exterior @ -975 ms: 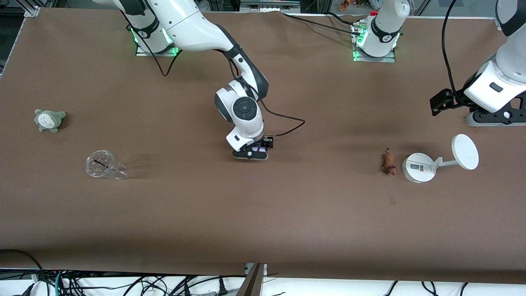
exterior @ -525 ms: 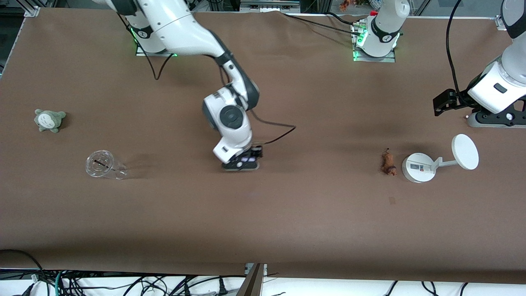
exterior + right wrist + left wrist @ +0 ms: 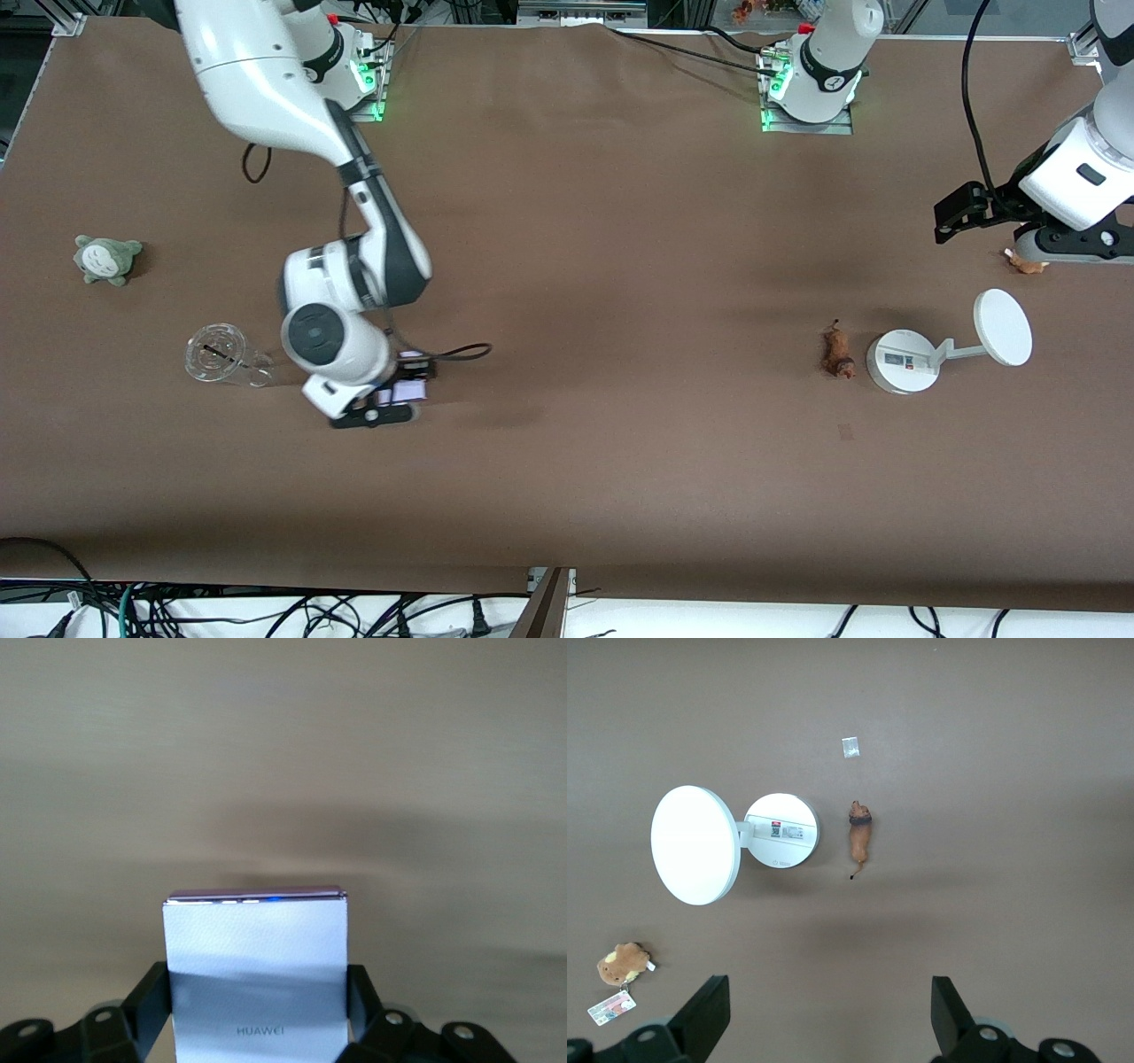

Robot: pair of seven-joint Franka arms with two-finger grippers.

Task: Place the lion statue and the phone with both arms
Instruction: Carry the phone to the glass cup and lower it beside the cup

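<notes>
My right gripper [image 3: 400,400] clamps phone [image 3: 257,979] above tabletop [image 3: 620,266] beside clear cup [image 3: 221,356]. My left gripper [image 3: 828,1014] gapes wide, high over lion statue [image 3: 858,836].

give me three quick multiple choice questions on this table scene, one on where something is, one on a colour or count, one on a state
1. Where does the lion statue lie?
A. beside the white stand's round base
B. inside the clear cup
C. on the grey-green plush toy

2. How many plush toys are on the table?
A. none
B. two
C. five

3. What is the right hand doing?
A. hanging open with nothing in it
B. shut on the phone
C. shut on the clear cup

Answers:
1. A, the lion statue lies on the brown table just beside the white stand.
2. B, a grey-green plush toy lies toward the right arm's end and a small tan one lies under the left hand, which is open.
3. B, the right wrist view shows the phone clamped between the fingers, above the table near the clear cup.
</notes>
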